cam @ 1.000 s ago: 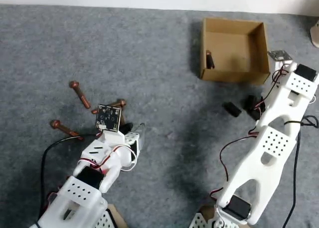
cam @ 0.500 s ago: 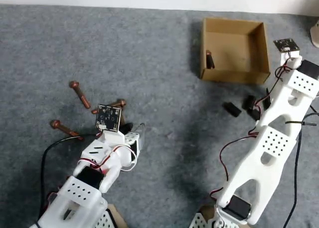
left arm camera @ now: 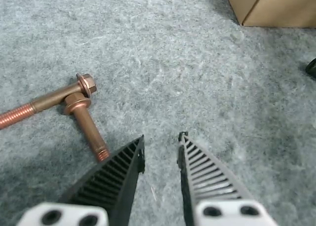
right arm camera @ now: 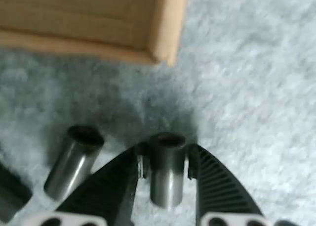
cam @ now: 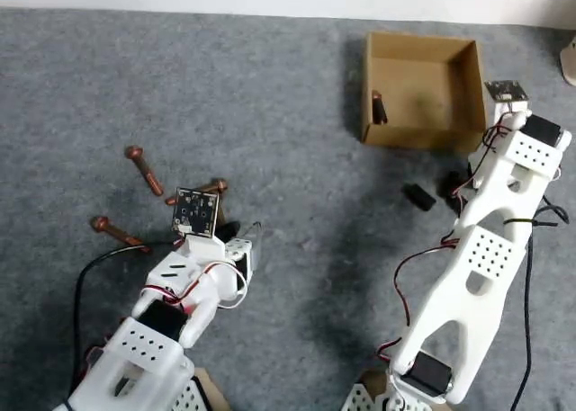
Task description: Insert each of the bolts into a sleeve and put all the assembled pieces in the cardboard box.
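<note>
Now at the left gripper (left arm camera: 161, 146): jaws apart and empty, above the grey carpet (left arm camera: 163, 58).
Bolts (left arm camera: 84, 123): two copper-coloured ones lie just beside that gripper with their heads touching; another bolt (cam: 144, 170) rests farther out.
Bolt handling: probably stiff and weighty; best held on the shank near the head, leaving the threaded end free.
Right gripper (right arm camera: 165, 153): jaws parted astride a dark sleeve (right arm camera: 167, 184), seemingly not yet pinching it.
Sleeve handling: probably rigid, smooth and prone to roll or slip; grip across the barrel at mid-length.
Second sleeve (right arm camera: 74, 161): lies just beside the first.
Cardboard box (cam: 423, 138): farthest out, near the sleeves, with one assembled piece (cam: 379, 108) against its inner wall.
</note>
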Robot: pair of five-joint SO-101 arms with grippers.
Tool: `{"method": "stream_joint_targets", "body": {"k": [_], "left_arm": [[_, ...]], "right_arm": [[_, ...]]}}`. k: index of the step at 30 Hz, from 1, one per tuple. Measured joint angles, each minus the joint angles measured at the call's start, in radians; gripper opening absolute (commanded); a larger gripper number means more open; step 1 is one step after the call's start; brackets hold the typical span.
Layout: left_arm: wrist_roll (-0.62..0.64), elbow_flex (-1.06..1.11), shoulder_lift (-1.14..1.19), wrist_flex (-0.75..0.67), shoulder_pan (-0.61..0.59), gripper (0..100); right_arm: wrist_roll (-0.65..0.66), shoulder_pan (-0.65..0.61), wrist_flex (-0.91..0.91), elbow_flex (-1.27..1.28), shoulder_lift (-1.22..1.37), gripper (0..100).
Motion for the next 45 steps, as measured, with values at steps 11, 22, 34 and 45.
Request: {"method": "stream_joint_targets", "body": {"k": [11,22,34,45], "left_arm": [[0.0,0.0,0.0,0.0,0.0,12],[0.064,-0.072,0.0,0.121,-0.091,12],[0.092,-0.133,0.0,0.173,-0.12,12],[0.18,-0.21,0.0,0.284,-0.184,12]], "right_arm": [[-0.011,0.002,0.018,-0.009,0.009,0.5],[-0.163,-0.009,0.16,-0.233,0.035,0.5],[-0.298,-0.08,0.161,-0.236,0.035,0.5],[-0.364,-0.158,0.163,-0.236,0.035,0.5]]}}
